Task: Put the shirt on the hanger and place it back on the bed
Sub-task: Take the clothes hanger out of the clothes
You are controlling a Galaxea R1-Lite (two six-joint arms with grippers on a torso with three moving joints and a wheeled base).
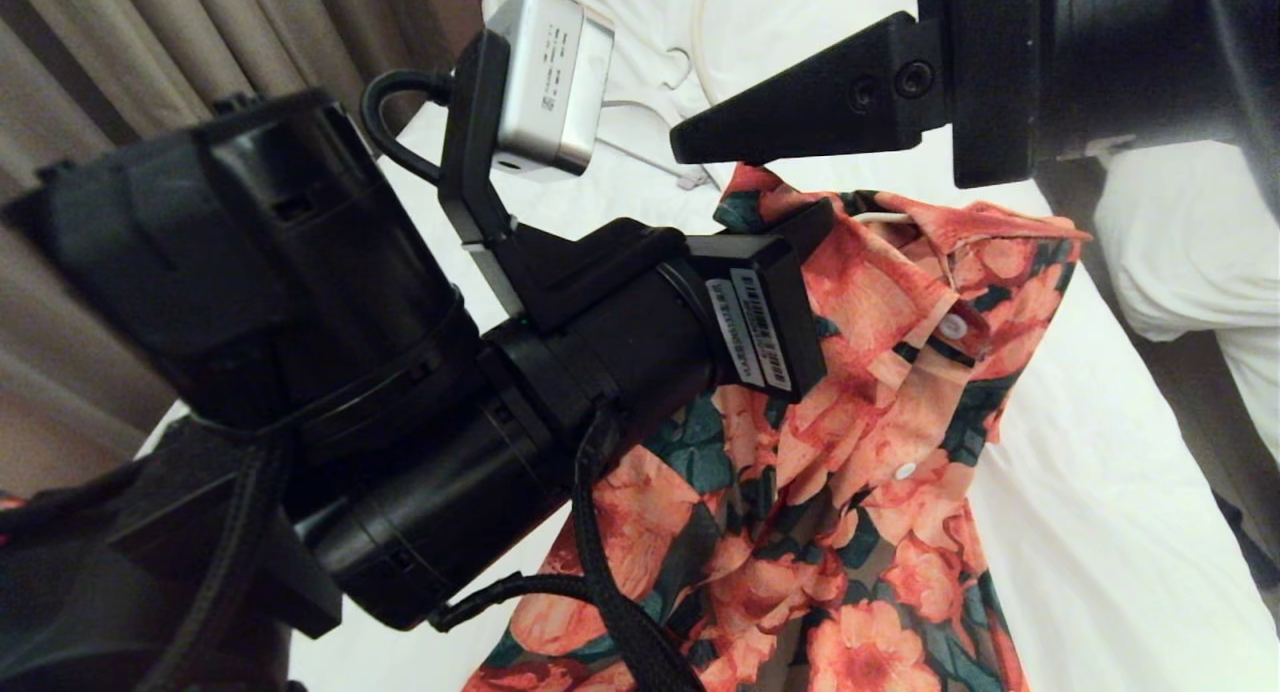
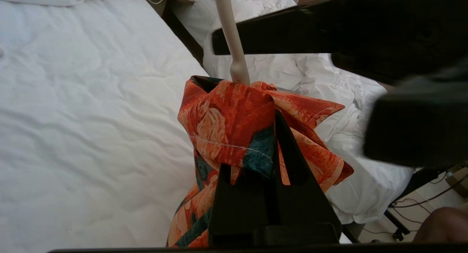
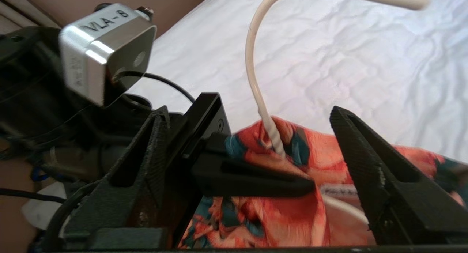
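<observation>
A: Two grippers on one garment. On the left, the left gripper (image 2: 268, 150) is clenched on a bunched fold of the short-sleeved floral shirt, orange-pink blooms on dark green and brown cloth (image 1: 850, 492), right at the collar beside the hanger's neck.

B: And the shirt hangs from that pinch above the white-sheeted bed (image 1: 1060, 492), its tail draping down toward the sheet. Soft, light, floppy stuff; it'll sag wherever it isn't held.

A: Centre now: the thin cream-white wire hanger (image 3: 256, 81) pokes up through the collar, hook curling free above the cloth. Stiff but slim, and I'd guess slick, so it could twist in a loose grip.

B: Best hold, in my view, is the twisted neck just under the hook, or the hook itself. Cloth alone could slide off the wire shoulders.

A: Over on the right, the right gripper (image 3: 270, 161) stands released, its jaws spread wide to either side of that neck, gripping nothing.

B: Well placed for it, I'd say.
</observation>
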